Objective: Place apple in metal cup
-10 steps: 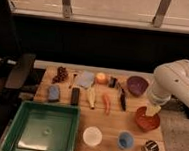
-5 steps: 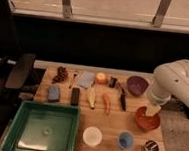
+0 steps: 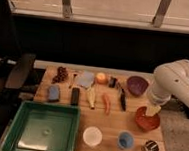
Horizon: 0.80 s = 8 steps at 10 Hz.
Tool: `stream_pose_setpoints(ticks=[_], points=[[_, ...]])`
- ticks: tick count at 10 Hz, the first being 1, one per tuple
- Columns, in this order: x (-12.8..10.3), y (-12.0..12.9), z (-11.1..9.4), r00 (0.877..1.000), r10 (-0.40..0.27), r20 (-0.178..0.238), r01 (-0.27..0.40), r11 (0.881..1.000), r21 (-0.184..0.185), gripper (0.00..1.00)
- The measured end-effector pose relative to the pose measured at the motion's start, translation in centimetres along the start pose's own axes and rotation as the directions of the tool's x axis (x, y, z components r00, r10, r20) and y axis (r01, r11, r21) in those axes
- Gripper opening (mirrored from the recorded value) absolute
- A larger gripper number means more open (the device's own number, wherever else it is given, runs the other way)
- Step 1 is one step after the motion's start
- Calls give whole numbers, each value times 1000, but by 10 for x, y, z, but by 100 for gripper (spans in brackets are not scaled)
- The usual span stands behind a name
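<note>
Apple (image 3: 101,78), round and orange, lies well apart from shiny metal cup (image 3: 151,147); tool (image 3: 153,110) open over red bowl (image 3: 145,121).

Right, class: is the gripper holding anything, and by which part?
Nothing is held. The gripper hangs open over the red bowl; the apple lies apart from it on the table.

No text, label, brand, number or sign can be read anywhere. Pincer (image 3: 152,109) at 3 o'clock of the worktop (image 3: 111,123), just above the red bowl (image 3: 144,123): no marking legible on it or on the white arm (image 3: 175,80). Metal cup (image 3: 151,147) at 5 o'clock, blue cup (image 3: 125,140), white cup (image 3: 92,136), green tray (image 3: 47,107) at 7 o'clock: no print legible.
</note>
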Motion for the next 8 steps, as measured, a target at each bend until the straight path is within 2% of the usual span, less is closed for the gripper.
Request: stream_pose_setpoints(ticks=[5, 7, 8], points=[[0, 0, 0, 1000, 0, 0, 0, 1000, 0, 65], [-1, -6, -4, 1000, -10, 1, 10, 1000, 13, 65], [-9, -15, -5, 1000, -30, 7, 29, 999, 23, 65]])
